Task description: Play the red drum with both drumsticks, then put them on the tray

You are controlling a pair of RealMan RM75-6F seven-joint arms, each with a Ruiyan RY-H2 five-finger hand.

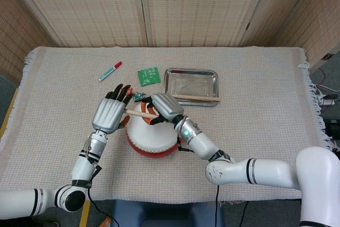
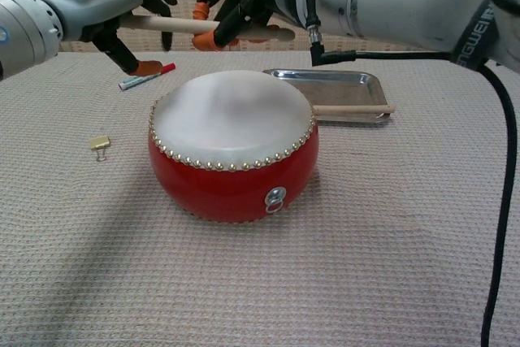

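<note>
- Seen from the head view, the red drum [image 1: 151, 137] is placed on the woven cloth [image 1: 255, 104] near the front middle of the table, its skin partly hidden by both hands.
- Above the drum's far edge, a drumstick [image 1: 139, 114] is clasped by the right hand [image 1: 166, 108], whose fingers are curled around it.
- The left hand [image 1: 109, 114] is held just beside the stick's left end with its fingers spread; whether the stick is touched by it cannot be told from this view.
- Behind and to the right of the drum, the metal tray [image 1: 191, 86] is found, and a second drumstick [image 1: 194, 98] is laid along its near edge.
- A red-capped marker [image 1: 110, 71] and a green card [image 1: 149, 75] are seen farther back on the cloth, left of the tray.

- From the chest view, the drum [image 2: 233, 145] is seen low in the middle, with its pale skin bare and both hands raised well above it.
- The stick [image 2: 203, 28] is gripped by the right hand [image 2: 244, 2], its fingers closed on it.
- The left hand [image 2: 97, 10] is opened, its fingers released and apart; the stick's left end is passed beneath its palm.
- The tray [image 2: 333, 91] with the other stick [image 2: 351, 109] is seen behind the drum, to the right.
- A small brass clip [image 2: 100, 145] is left on the cloth to the left of the drum.
</note>
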